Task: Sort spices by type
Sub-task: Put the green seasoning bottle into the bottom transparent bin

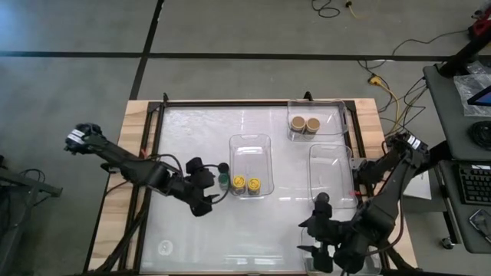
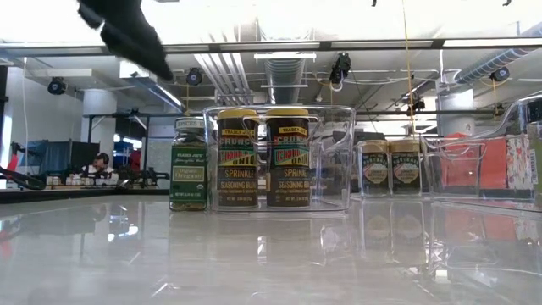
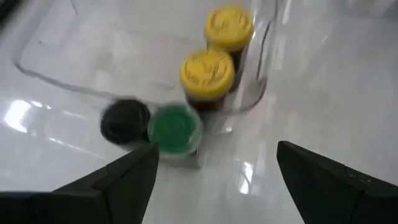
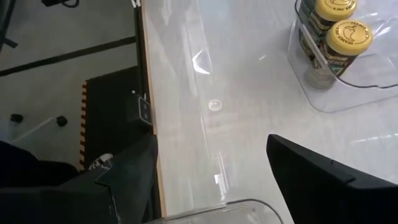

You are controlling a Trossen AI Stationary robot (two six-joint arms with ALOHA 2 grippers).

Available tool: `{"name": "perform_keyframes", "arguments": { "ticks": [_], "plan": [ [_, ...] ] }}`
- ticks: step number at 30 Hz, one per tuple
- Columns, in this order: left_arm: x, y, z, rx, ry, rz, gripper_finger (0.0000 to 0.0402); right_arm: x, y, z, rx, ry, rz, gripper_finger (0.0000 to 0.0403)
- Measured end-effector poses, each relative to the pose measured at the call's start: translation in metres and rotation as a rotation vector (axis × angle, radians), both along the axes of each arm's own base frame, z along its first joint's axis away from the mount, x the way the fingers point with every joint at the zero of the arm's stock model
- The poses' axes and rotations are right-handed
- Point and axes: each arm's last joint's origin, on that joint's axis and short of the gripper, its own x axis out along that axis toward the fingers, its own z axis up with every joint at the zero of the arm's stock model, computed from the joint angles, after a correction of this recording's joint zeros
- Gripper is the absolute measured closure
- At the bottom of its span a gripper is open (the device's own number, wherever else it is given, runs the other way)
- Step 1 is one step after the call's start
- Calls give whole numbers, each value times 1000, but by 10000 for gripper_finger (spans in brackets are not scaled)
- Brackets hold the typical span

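Two yellow-lidded spice jars [image 1: 246, 184] sitting in clear plastic tray [image 1: 251, 142]; left pincer [image 1: 212, 192] gaping open beside green-lidded jar [image 1: 223, 181]; right pincer [image 1: 316, 257] hovering open, empty, over tabletop [image 1: 192, 222].

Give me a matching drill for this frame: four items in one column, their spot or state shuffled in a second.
Items
1. yellow-lid jars
2. tan-lid jars
3. green-lid jar
4. left gripper

Places or states
A. on the bare table, just outside the middle tray's left wall
B. jaws open, close to the green-lid and black-lid jars
C. inside the middle tray
D. in the far tray

Pairs: 1-C, 2-D, 3-A, 4-B
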Motion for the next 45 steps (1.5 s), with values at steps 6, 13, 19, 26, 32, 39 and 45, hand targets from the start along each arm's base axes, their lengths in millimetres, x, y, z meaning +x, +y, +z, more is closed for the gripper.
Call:
{"name": "perform_keyframes", "arguments": {
  "ticks": [6, 13, 19, 26, 32, 39, 45],
  "plan": [
    [-9, 13, -34, -43, -3, 7, 91, 1, 0, 0, 28, -1, -30, 106],
    [-12, 24, -66, -45, -11, -18, 91, 6, -6, 0, 53, 2, -77, 115],
    [-10, 37, -76, -19, -22, -1, 91, 13, -12, 0, 59, 0, -106, 110],
    [-5, 44, -76, -34, -47, -41, 91, 19, -17, 0, 62, 4, -127, 104],
    [5, 44, -73, -24, -127, -82, 91, 21, -20, 0, 59, 4, -132, 112],
    [12, 44, -87, -20, -81, -83, 91, 23, -22, 0, 68, 18, -129, 108],
    [17, 43, -92, -25, -90, -79, 91, 24, -22, 0, 67, 18, -129, 115]
  ]
}}
